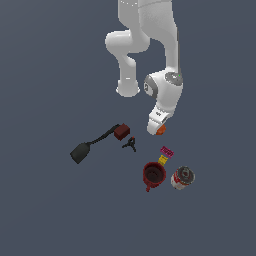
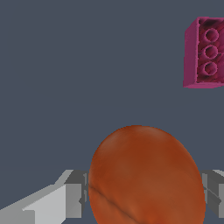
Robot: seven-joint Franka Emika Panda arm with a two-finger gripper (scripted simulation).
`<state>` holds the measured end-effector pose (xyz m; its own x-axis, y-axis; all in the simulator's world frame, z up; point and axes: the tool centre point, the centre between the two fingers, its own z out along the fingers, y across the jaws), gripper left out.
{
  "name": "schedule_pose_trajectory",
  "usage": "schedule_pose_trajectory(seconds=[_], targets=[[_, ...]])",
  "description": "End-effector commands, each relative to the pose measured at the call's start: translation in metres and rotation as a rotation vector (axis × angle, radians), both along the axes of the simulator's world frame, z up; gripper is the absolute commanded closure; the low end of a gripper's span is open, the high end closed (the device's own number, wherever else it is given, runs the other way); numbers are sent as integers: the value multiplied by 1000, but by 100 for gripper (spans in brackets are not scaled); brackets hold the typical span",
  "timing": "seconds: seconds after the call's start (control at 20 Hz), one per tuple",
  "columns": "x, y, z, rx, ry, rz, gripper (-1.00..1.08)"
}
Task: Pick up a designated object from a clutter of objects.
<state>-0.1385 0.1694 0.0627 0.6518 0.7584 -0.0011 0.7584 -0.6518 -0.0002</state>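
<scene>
Flanking orange ball [image 2: 146,179]: fingers [image 2: 74,199] apart, contact unclear | pink brick [image 2: 204,52] near | mug [image 1: 154,175], can [image 1: 182,177] beyond

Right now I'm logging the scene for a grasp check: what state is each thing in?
claw: fingers on either side of the orange ball, grip not confirmed
orange ball: between the claw fingers
red mug: upright, open, apart from the claw
red-white can: upright, untouched
dark red box: on the floor, untouched
black spatula: lying flat
black clip: lying flat
pink brick: upside down, untouched
</scene>
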Motion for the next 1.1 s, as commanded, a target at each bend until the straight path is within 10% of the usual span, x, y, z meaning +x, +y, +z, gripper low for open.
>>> schedule_pose_trajectory(seconds=[0.0, 1.05], targets=[[4, -6, 10, 1, -2, 0, 108], [68, -102, 170, 8, 0, 2, 108]])
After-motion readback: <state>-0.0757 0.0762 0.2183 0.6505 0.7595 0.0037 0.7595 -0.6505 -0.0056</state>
